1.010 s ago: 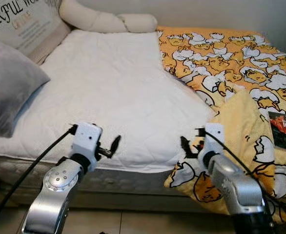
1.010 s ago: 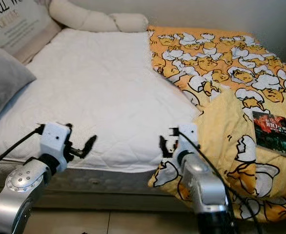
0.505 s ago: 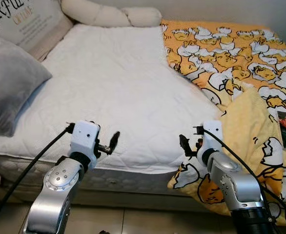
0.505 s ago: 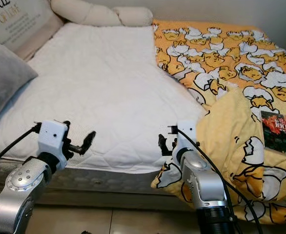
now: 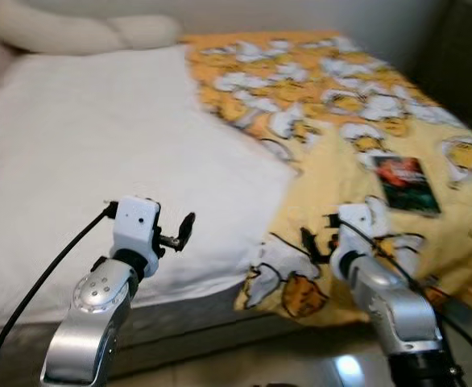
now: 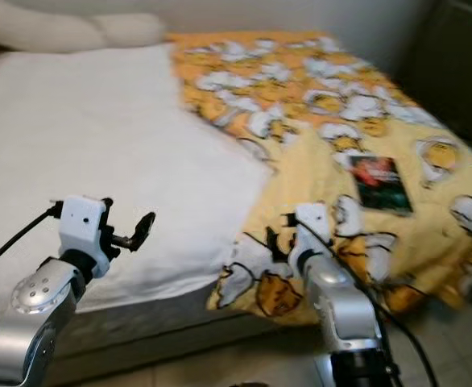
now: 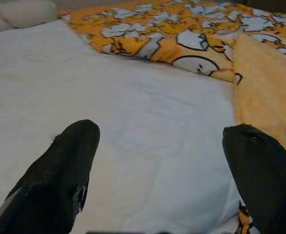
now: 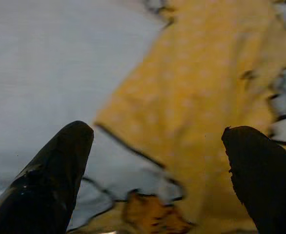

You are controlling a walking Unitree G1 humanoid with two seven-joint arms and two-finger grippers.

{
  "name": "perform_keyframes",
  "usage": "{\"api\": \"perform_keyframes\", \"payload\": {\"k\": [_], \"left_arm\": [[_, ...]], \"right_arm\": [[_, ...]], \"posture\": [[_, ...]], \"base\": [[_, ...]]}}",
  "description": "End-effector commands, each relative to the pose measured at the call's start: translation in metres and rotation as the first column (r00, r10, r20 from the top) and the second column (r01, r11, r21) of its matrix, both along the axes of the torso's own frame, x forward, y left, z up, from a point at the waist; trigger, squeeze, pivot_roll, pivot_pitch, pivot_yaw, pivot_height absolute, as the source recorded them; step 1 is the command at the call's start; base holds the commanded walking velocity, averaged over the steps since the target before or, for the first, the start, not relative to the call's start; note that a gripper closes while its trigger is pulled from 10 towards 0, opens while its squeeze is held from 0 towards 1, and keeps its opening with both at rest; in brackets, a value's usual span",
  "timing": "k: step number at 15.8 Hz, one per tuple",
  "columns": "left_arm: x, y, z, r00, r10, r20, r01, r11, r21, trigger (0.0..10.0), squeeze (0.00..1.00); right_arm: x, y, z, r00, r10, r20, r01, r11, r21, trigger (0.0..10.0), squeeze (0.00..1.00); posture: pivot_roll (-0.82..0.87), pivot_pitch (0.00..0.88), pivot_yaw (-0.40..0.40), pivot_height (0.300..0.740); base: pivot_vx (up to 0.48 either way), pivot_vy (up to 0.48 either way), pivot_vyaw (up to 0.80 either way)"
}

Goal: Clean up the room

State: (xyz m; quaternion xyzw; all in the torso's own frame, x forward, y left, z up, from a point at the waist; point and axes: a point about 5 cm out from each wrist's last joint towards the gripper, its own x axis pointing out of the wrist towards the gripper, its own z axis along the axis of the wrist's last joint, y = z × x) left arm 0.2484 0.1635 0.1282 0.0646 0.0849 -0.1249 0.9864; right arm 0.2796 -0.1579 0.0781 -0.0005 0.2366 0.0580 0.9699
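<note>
Both pincers are raised before the near edge of the bed, each spread wide and gripping nothing. On the left, the left pincer [image 5: 186, 228] hangs over the near strip of the white mattress [image 5: 99, 153]; its two black fingers [image 7: 60, 170] stand far apart with bare white quilting between them. On the right, the right pincer [image 5: 308, 244] sits over the fold where the yellow blanket [image 5: 341, 161] drapes off the bed's near side, its fingers [image 8: 50, 165] likewise well apart over yellow cloth and white sheet.

That blanket is orange-yellow, printed with white egg-and-yolk cartoon figures outlined in black, and it covers the right part of the bed, its paler underside turned up near the middle. A dark book [image 5: 406, 174] with a red-and-white cover lies flat on the blanket, at about one o'clock from the right pincer and well apart from it. Cream bolster pillows [image 5: 67, 32] lie along the far edge at about eleven o'clock from the left pincer.
</note>
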Motion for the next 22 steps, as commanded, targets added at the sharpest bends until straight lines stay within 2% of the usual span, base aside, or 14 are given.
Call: {"api": "perform_keyframes", "payload": {"k": [1, 8, 9, 11, 17, 19, 20, 21, 22], "left_arm": [[-0.001, 0.004, 0.0, 1.0, 0.019, 0.002, -0.019, 1.0, 0.008, 10.0, 0.0], [0.001, 0.006, 0.001, 1.0, 0.014, 0.002, -0.014, 1.0, 0.02, 10.0, 0.0], [0.001, 0.006, 0.0, 1.0, 0.01, 0.002, -0.01, 1.0, 0.019, 10.0, 0.0], [0.001, 0.006, 0.0, 1.0, 0.006, 0.001, -0.006, 1.0, 0.019, 10.0, 0.0], [0.0, 0.007, 0.001, 1.0, -0.001, 0.003, 0.001, 1.0, 0.027, 10.0, 0.0], [-0.002, 0.0, -0.001, 0.998, -0.054, -0.015, 0.055, 0.998, 0.026, 10.0, 0.0], [-0.005, -0.006, -0.004, 0.99, -0.133, -0.046, 0.135, 0.99, 0.029, 10.0, 0.0], [-0.007, -0.011, -0.006, 0.979, -0.193, -0.068, 0.196, 0.98, 0.032, 10.0, 0.0], [-0.01, -0.016, -0.009, 0.961, -0.262, -0.088, 0.265, 0.964, 0.032, 10.0, 0.0]], "right_arm": [[0.006, 0.01, 0.006, 0.998, 0.05, 0.028, -0.051, 0.999, 0.014, 10.0, 0.0], [0.005, 0.014, 0.006, 0.997, 0.077, 0.032, -0.078, 0.997, 0.023, 10.0, 0.0], [0.003, 0.017, 0.003, 0.998, 0.068, 0.0, -0.068, 0.995, 0.075, 10.0, 0.0], [0.004, 0.016, 0.004, 0.997, 0.079, 0.012, -0.08, 0.995, 0.055, 10.0, 0.0], [0.004, 0.018, 0.005, 0.995, 0.094, 0.022, -0.095, 0.995, 0.034, 10.0, 0.0], [0.004, 0.018, 0.001, 0.995, 0.095, -0.007, -0.095, 0.995, 0.041, 10.0, 0.0], [0.002, 0.017, -0.007, 0.994, 0.095, -0.063, -0.093, 0.995, 0.041, 10.0, 0.57], [0.001, 0.016, -0.013, 0.99, 0.091, -0.103, -0.089, 0.996, 0.024, 10.0, 1.0], [0.003, 0.016, -0.019, 0.988, 0.089, -0.129, -0.089, 0.996, 0.009, 10.0, 1.0]], "posture": [[-0.05, 0.0, -0.024, 0.74], [-0.06, 0.0, -0.02, 0.74], [-0.06, 0.0, -0.02, 0.74], [-0.06, 0.0, -0.021, 0.74], [-0.06, 0.0, -0.017, 0.74], [-0.06, 0.0, -0.01, 0.74], [-0.06, 0.0, -0.008, 0.74], [-0.06, 0.0, -0.007, 0.74], [-0.06, 0.0, -0.007, 0.74]], "base": [[0.3, 0.0, 0.0], [0.292, 0.0, 0.0], [0.292, 0.0, -0.77], [0.292, 0.0, -0.72], [0.291, 0.0, 0.0], [0.0, 0.0, 0.0], [0.0, 0.0, 0.0], [0.0, 0.0, 0.0], [0.0, 0.0, 0.0]]}}
